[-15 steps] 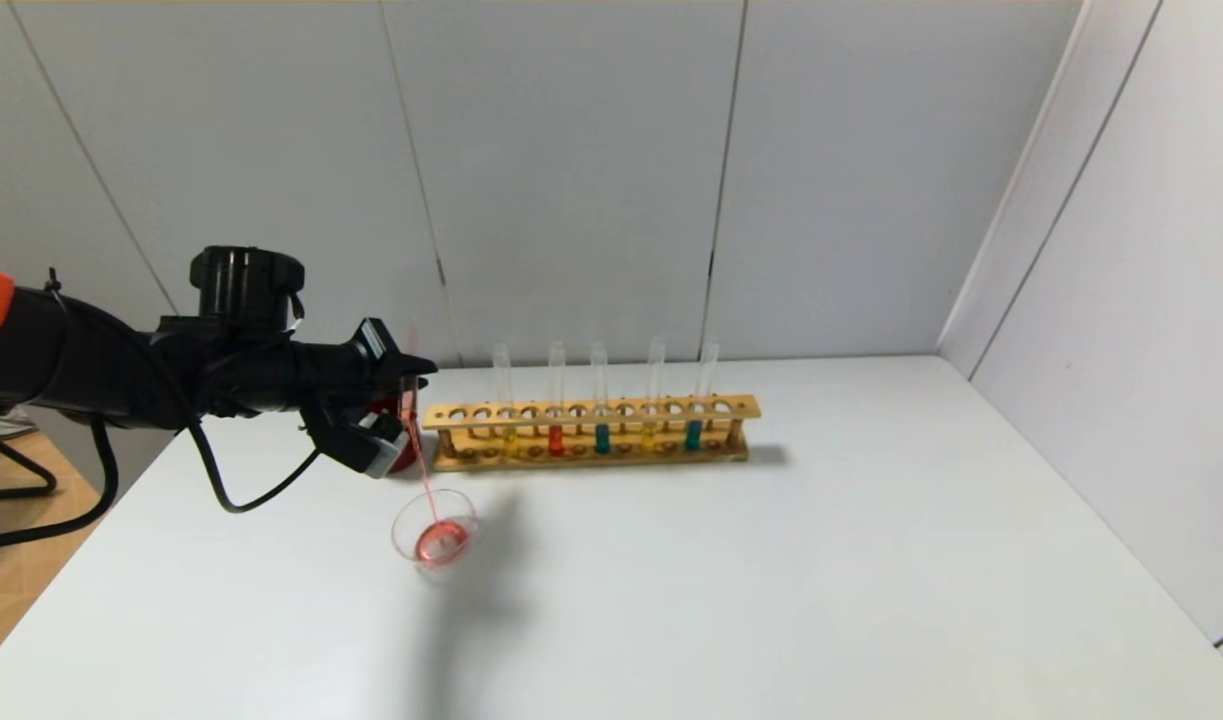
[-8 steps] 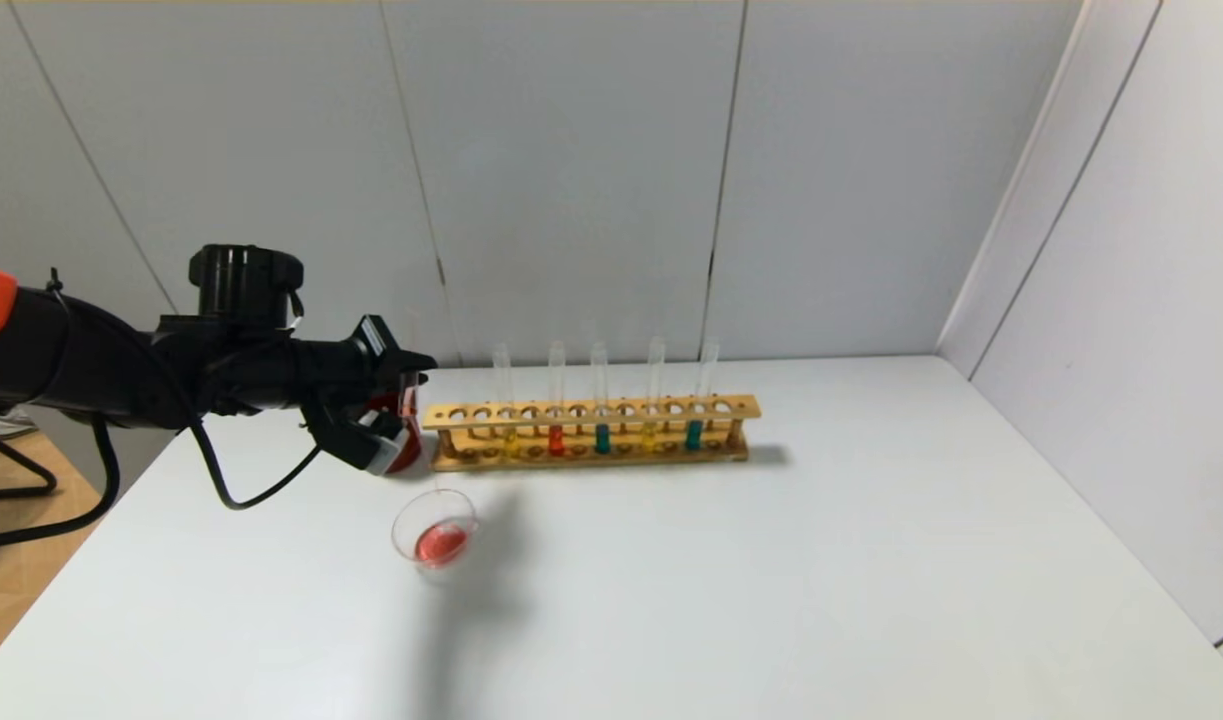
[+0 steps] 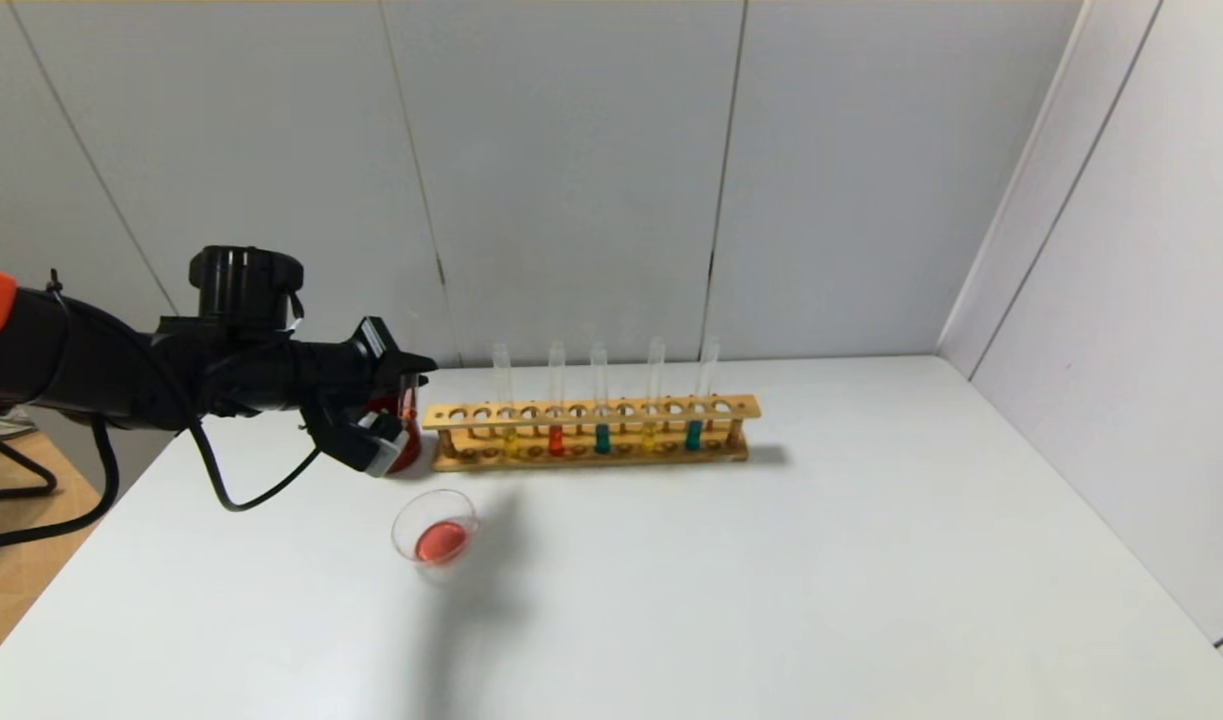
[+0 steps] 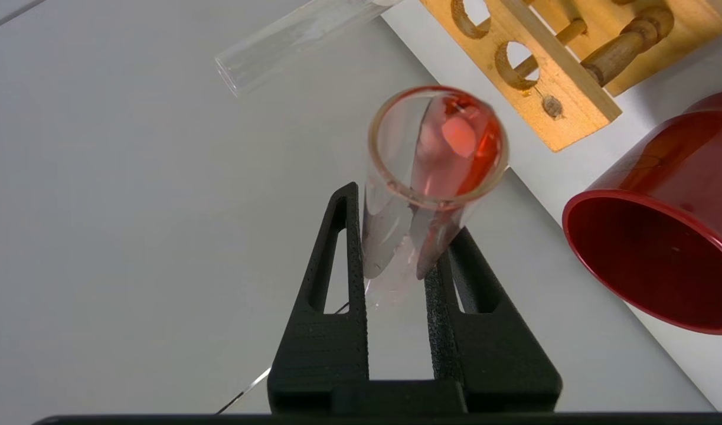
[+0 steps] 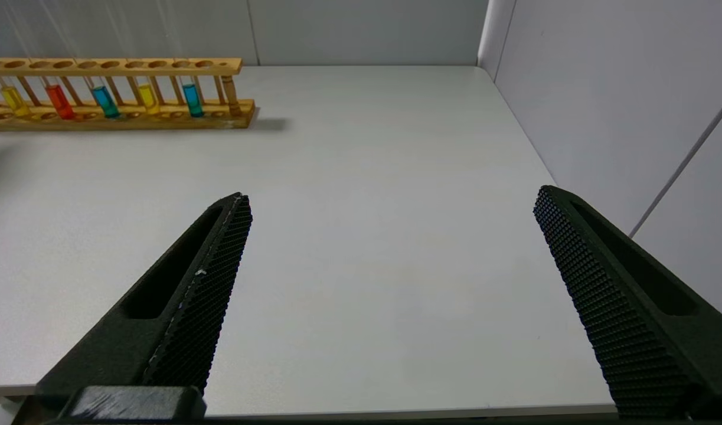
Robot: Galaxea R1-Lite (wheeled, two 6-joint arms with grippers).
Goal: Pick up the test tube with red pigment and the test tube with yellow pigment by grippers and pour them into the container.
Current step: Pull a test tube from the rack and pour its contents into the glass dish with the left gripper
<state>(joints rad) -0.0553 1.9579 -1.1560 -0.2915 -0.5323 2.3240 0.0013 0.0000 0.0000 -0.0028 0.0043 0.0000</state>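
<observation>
The left pincer (image 3: 403, 385) hangs above the desk (image 3: 731, 580) at the left end of the wooden rack (image 3: 591, 432), closed on the test tube with red pigment (image 4: 433, 171). In the head view the tube's long axis runs near vertical; the left wrist view looks into its open mouth, red film clinging inside. A dark red cup (image 4: 662, 236) sits just beside it, partly hidden behind the pincer in the head view. Nearer the front edge and apart from the rack stands the container (image 3: 434, 535) with red liquid in it. In the rack, upright, are a test tube with yellow pigment (image 3: 510, 440), a red one, a teal, another yellow, a teal. Right of the rack the desk runs bare to the side wall. The right pincer (image 5: 390, 283) gapes wide over that right part of the desk
</observation>
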